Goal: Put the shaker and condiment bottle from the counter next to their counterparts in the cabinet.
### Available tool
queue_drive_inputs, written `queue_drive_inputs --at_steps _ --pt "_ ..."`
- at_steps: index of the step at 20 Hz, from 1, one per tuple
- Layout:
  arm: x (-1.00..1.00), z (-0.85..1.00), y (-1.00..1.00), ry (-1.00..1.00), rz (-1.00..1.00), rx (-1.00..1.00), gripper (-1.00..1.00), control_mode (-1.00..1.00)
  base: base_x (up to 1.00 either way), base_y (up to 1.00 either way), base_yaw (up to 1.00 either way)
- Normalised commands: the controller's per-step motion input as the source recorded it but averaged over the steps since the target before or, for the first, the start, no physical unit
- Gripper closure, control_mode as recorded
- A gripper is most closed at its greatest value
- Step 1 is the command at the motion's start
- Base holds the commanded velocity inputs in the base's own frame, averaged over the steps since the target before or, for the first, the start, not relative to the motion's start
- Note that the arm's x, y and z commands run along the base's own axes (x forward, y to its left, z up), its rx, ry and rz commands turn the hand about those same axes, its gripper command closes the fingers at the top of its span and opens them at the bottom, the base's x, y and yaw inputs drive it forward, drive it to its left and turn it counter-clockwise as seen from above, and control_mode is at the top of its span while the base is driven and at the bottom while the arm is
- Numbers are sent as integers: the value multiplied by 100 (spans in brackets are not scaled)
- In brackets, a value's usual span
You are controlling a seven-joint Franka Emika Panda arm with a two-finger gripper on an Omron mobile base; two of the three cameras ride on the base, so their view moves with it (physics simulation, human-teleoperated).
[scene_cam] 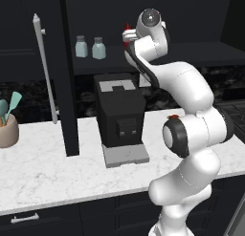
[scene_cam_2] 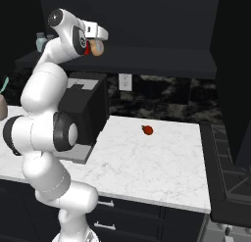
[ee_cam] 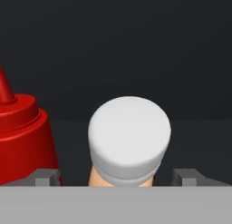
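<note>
You've got two glassy grey-capped shakers (scene_cam: 90,47) in the cabinet (scene_cam: 191,53); squat orange condiment bottle (ee_cam: 129,141) just beside the glossy red squeeze bottle (ee_cam: 22,137), gripper (ee_cam: 117,177) jaws wide around it, not touching.

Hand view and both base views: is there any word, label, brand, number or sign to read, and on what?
None can be read in any view.
Condiment bottle: plain cap, no label.
Red squeeze bottle: plain red, no print.
Two shakers: no marks.
Coffee machine: plain black front, no brand or digits.
Wall outlet: only slots.
</note>
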Motion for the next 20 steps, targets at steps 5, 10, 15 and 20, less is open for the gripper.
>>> queue_drive_inputs --at_steps 5,10,15,20 --pt "0 -4 0 0 0 0 -100 -100 0 0 0" --pt "-2 -1 0 0 -1 0 -100 -100 0 0 0" --pt "-10 0 0 0 -2 0 -100 -100 0 0 0" --pt "-16 0 0 0 -4 0 -100 -100 0 0 0"
